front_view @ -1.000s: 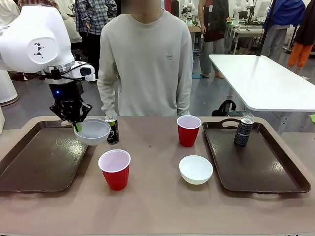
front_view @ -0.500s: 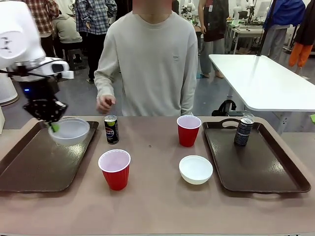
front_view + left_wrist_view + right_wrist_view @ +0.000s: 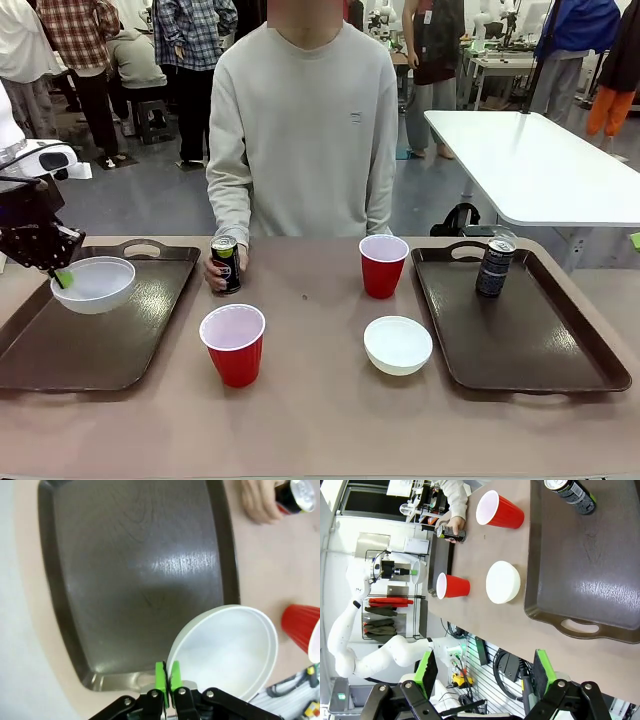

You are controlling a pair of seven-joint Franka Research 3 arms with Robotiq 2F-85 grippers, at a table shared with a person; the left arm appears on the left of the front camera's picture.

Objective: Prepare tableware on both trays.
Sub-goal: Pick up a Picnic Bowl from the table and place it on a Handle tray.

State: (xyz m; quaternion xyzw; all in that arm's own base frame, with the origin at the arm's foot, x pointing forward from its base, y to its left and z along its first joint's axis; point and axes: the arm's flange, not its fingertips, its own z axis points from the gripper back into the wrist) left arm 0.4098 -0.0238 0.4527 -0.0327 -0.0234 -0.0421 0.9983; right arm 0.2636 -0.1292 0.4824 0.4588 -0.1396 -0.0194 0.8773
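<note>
Left wrist view: left hand (image 3: 168, 677) clamped on the rim of an empty bowl (image 3: 225, 650) over the left tray (image 3: 130, 580). Right wrist view: right hand (image 3: 485, 655) apart; right tray (image 3: 600, 570) holds a can (image 3: 570, 490) at 11 o'clock.

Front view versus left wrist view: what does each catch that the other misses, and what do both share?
The front view adds the right tray with a dark can on it, a second white bowl and the far red cup on the table, and the person's torso. The left wrist view adds a close look at the green pads pinching the rim of the held bowl. Both share the left tray, the left gripper shut on that bowl, the near red cup, and the person's hand on the Pepsi can.
</note>
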